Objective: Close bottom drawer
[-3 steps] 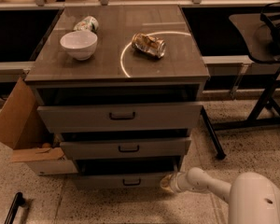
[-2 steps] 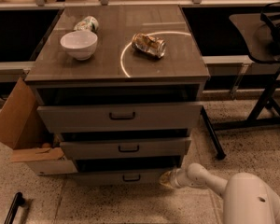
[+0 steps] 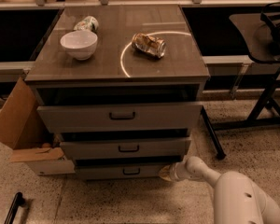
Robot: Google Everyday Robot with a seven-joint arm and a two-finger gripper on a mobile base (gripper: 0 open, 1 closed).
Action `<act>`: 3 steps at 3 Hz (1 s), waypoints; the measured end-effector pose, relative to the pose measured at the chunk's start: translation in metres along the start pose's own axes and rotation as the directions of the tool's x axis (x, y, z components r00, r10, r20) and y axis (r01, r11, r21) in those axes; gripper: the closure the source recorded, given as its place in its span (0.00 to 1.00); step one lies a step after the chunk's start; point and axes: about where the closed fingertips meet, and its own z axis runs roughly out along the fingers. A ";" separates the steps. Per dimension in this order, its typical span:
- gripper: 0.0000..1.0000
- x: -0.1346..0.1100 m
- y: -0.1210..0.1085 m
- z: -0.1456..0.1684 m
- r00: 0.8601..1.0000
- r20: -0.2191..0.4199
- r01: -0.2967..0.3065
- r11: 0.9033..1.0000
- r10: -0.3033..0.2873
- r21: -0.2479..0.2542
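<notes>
My gripper (image 3: 167,172) is at right end of the low grey flat-fronted bottom drawer (image 3: 98,171), lowest in stack, slightly open. Grip width: can't tell. Front looks rigid, light-running; push flat beside small dark bar handle (image 3: 131,171).

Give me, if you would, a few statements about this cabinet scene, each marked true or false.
1. The end effector is at the right end of the bottom drawer front, low near the floor. True.
2. The white bowl stands on the floor. False: it stands on the cabinet top, toward the left of the picture.
3. A crushed can lies on its side on the cabinet top. True.
4. The cardboard box sits at the right side of the picture. False: it sits at the left side, on the floor.
</notes>
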 end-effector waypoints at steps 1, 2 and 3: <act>1.00 0.000 0.002 -0.011 1.000 0.019 0.019 1.000 -0.018 -0.013; 1.00 -0.003 0.029 -0.041 0.995 0.063 0.081 0.995 -0.077 -0.065; 1.00 -0.008 0.067 -0.080 0.979 0.146 0.166 0.975 -0.145 -0.145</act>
